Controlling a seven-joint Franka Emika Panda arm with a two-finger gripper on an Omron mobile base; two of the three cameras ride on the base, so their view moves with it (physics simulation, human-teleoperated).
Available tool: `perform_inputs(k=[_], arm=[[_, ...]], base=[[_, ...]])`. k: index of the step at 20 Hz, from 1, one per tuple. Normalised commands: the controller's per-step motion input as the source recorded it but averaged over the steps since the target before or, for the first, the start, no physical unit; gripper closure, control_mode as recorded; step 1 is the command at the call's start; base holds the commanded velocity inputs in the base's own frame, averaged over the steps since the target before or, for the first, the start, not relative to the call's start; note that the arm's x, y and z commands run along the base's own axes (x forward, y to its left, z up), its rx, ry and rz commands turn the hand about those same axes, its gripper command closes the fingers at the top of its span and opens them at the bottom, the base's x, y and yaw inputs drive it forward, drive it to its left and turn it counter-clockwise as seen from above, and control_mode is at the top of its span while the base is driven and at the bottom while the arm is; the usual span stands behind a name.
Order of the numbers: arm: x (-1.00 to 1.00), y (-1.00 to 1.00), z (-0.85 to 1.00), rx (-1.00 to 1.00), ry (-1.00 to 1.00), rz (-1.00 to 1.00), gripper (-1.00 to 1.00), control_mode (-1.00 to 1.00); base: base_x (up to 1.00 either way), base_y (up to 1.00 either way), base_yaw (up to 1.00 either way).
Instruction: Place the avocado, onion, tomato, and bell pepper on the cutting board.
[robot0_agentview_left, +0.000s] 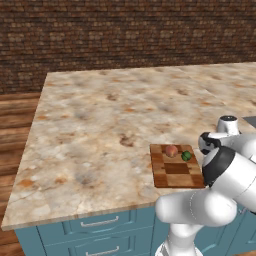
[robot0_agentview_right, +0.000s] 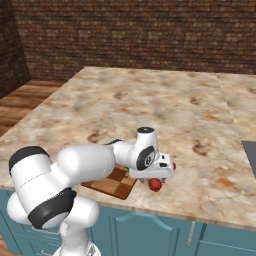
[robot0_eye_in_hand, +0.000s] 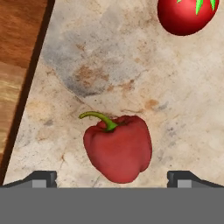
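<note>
The red bell pepper (robot0_eye_in_hand: 118, 146) with its curled green stem lies on the marble counter, directly below my open gripper (robot0_eye_in_hand: 112, 178); one fingertip stands on each side of it and neither touches it. The red tomato (robot0_eye_in_hand: 186, 15) sits farther off on the counter. From the right base view, the gripper (robot0_agentview_right: 152, 178) hangs over the bell pepper (robot0_agentview_right: 155, 185) near the counter's front edge, and the tomato (robot0_agentview_right: 173, 166) peeks out beside the hand. On the checkered cutting board (robot0_agentview_left: 176, 172) rest the peach-pink onion (robot0_agentview_left: 171, 150) and the dark green avocado (robot0_agentview_left: 186, 155).
The cutting board's edge (robot0_eye_in_hand: 27, 87) runs close beside the pepper, with the board's wooden surface beyond it. A brick wall (robot0_agentview_left: 125, 35) backs the counter. Blue drawers (robot0_agentview_left: 100, 222) sit below. My own arm covers part of the board (robot0_agentview_right: 112, 185).
</note>
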Motion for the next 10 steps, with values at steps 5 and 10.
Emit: perform_inputs(k=[5, 10], arm=[[0.00, -0.04, -0.02, 0.00, 0.00, 0.26, -1.00, -1.00], [0.06, 0.00, -0.02, 0.00, 0.00, 0.14, -1.00, -1.00]], base=[[0.00, 0.00, 0.00], [0.00, 0.00, 0.00]])
